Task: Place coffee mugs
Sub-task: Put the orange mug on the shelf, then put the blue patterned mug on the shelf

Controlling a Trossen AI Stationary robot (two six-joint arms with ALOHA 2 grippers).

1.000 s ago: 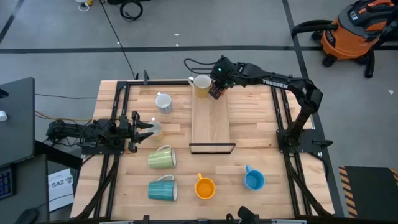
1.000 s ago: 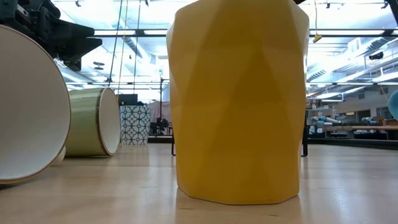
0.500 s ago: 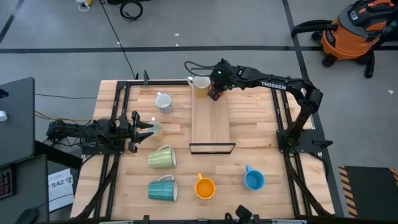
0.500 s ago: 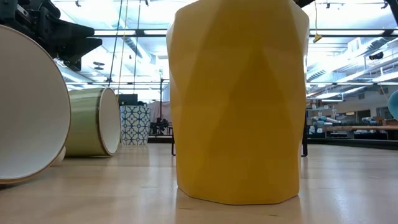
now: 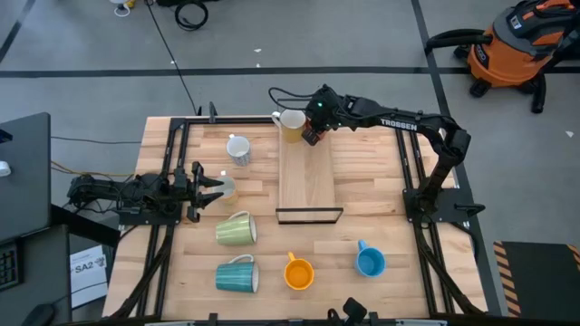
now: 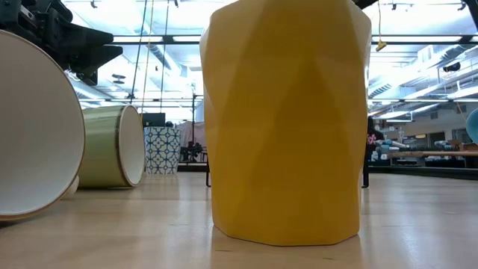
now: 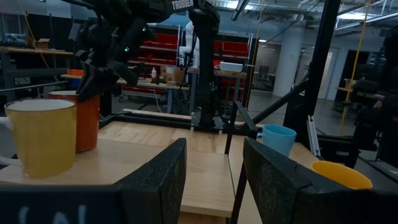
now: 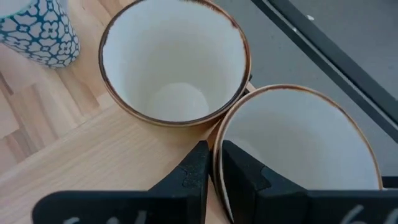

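standing nearest, an orange mug [image 5: 298,273] sits in front of the wooden board [image 5: 308,181]. left of the board waits the left gripper [image 5: 214,186], open and empty. at the board's far end the right gripper [image 5: 312,136] pinches a red-orange mug's [image 8: 298,155] rim beside the yellow mug [image 5: 292,124], apparently setting it there.

Both arms are matte black. The right arm [image 5: 412,122] carries white TROSSEN lettering, a small green light near its wrist and a thin black cable. The left arm [image 5: 127,192] has blocky black fingers [image 7: 158,180].
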